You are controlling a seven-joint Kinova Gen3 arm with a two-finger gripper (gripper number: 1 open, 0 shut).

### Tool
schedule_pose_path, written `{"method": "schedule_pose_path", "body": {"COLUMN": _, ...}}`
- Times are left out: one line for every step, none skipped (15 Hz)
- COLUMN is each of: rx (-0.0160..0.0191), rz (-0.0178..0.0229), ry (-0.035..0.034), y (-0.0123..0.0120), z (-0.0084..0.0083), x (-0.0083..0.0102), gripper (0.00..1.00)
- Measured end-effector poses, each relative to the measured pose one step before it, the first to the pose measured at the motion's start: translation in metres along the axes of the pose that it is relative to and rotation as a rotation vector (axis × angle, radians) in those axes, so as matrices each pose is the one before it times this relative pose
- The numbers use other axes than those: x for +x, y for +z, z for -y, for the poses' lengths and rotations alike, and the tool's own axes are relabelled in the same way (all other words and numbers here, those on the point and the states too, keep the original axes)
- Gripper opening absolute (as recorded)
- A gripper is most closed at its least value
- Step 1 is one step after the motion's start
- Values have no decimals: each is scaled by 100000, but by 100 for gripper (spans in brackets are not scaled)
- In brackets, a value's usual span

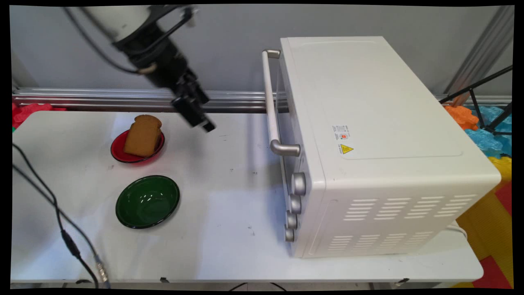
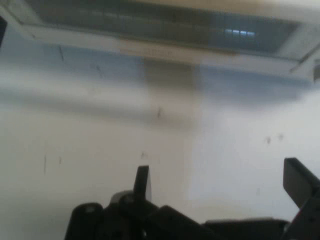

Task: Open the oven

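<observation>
the claw (image 1: 202, 123) hangs in the air above the table (image 1: 229, 196), tilted down and to the right, and it's released: in the hand view the two fingers (image 2: 142, 182) stand wide apart with nothing between them, only bare tabletop ahead. just to its left sits a slice of bread (image 1: 142, 135), propped up on edge in a small red plate (image 1: 118, 153); the claw is near it but not touching. in front of that, closer to the near edge, lies a green bowl (image 1: 147, 201), nothing in it. over to the right, a big white toaster oven (image 1: 368, 143) stands on the table with its door facing left toward the claw, a silver handle (image 1: 270, 102) running across the front and four knobs (image 1: 294, 205) in a row beside the door. the door looks shut, though the angle makes that hard to be sure of. black cables (image 1: 57, 213) trail across the table's left side.
</observation>
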Motion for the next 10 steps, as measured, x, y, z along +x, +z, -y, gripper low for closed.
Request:
{"method": "schedule_pose_path", "body": {"rx": 564, "rz": -1224, "ry": 251, "y": -150, "z": -28, "x": 1572, "gripper": 100}}
{"method": "schedule_pose_path", "body": {"rx": 484, "rz": -993, "ry": 571, "y": -99, "z": 14, "x": 1158, "gripper": 100}}
{"method": "schedule_pose_path", "body": {"rx": 502, "rz": -1049, "ry": 711, "y": -120, "z": 36, "x": 1116, "gripper": 100}}
{"method": "schedule_pose_path", "body": {"rx": 445, "rz": -1208, "ry": 1045, "y": -128, "z": 65, "x": 1243, "gripper": 100}}
{"method": "schedule_pose_path", "body": {"rx": 285, "rz": -1017, "ry": 1003, "y": -103, "z": 64, "x": 1129, "gripper": 100}}
{"method": "schedule_pose_path", "body": {"rx": 182, "rz": -736, "ry": 759, "y": -90, "z": 67, "x": 855, "gripper": 100}}
{"method": "schedule_pose_path", "body": {"rx": 70, "rz": -503, "ry": 671, "y": -69, "z": 105, "x": 825, "gripper": 100}}
{"method": "schedule_pose_path", "body": {"rx": -125, "rz": -243, "ry": 414, "y": -56, "z": 94, "x": 673, "gripper": 100}}
{"method": "schedule_pose_path", "body": {"rx": -277, "rz": -19, "ry": 289, "y": -1, "z": 81, "x": 473, "gripper": 100}}
{"method": "schedule_pose_path", "body": {"rx": -443, "rz": 109, "ry": 382, "y": 48, "z": 107, "x": 463, "gripper": 100}}
